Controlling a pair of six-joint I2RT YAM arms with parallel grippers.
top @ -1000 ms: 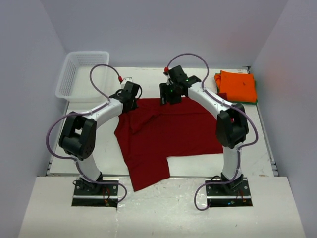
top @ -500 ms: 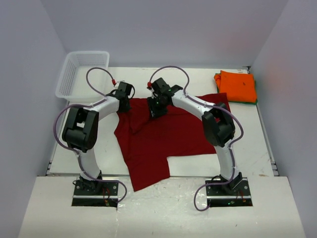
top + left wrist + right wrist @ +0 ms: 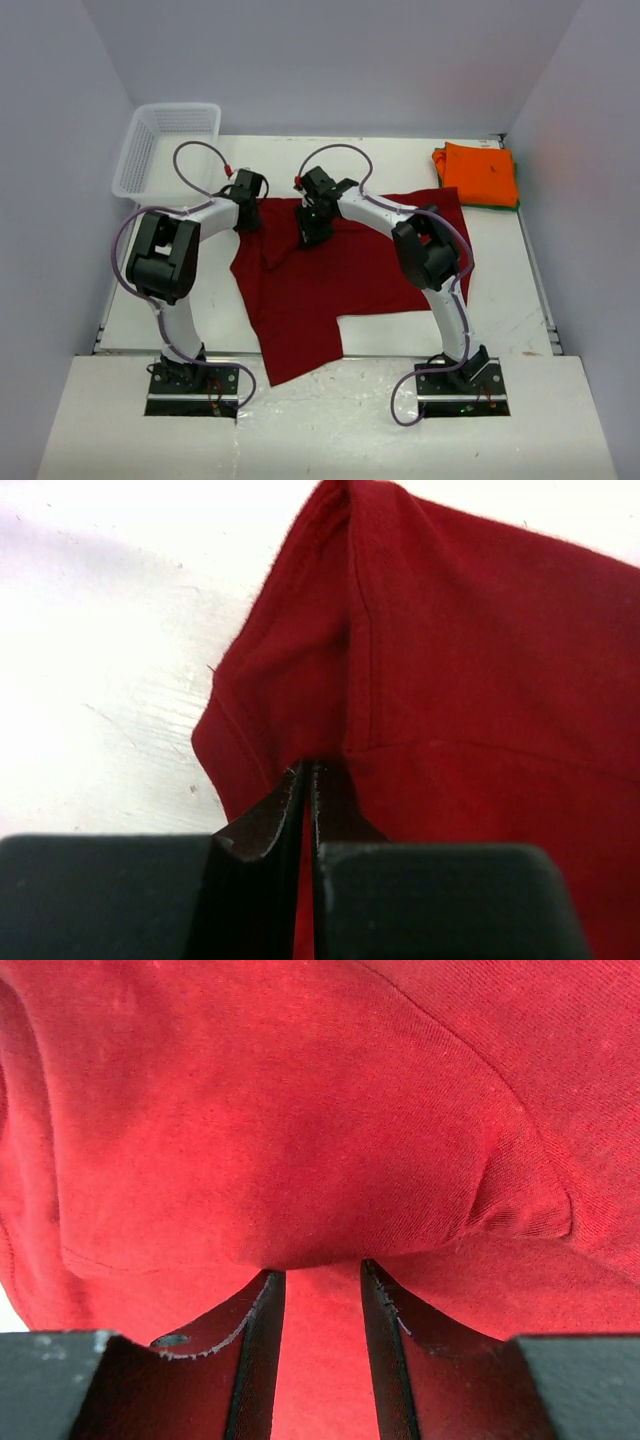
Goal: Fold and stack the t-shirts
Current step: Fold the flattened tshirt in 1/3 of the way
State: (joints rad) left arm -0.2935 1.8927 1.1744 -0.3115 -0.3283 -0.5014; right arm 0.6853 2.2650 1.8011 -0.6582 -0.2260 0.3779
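Note:
The dark red t-shirt [image 3: 340, 270] lies spread and rumpled on the white table, one part hanging toward the near edge. My left gripper [image 3: 247, 212] is at its upper left corner; in the left wrist view [image 3: 308, 765] the jaws are pinched on a thin layer of the shirt [image 3: 480, 680] by a seam. My right gripper [image 3: 310, 232] is on the shirt's upper middle; in the right wrist view [image 3: 315, 1270] the jaws stand slightly apart with a fold of the red cloth [image 3: 300, 1110] between and over the tips. The folded orange t-shirt [image 3: 478, 172] lies far right on a green one [image 3: 512, 205], of which only an edge shows.
A white mesh basket [image 3: 150, 150] stands at the far left corner. Bare white table [image 3: 180, 290] shows left of the shirt and along the back. Grey walls close in on three sides.
Both grippers have moved left and a little nearer along the shirt's top edge, the right one much further, from the back centre down onto the cloth. The shirt's upper right now shows.

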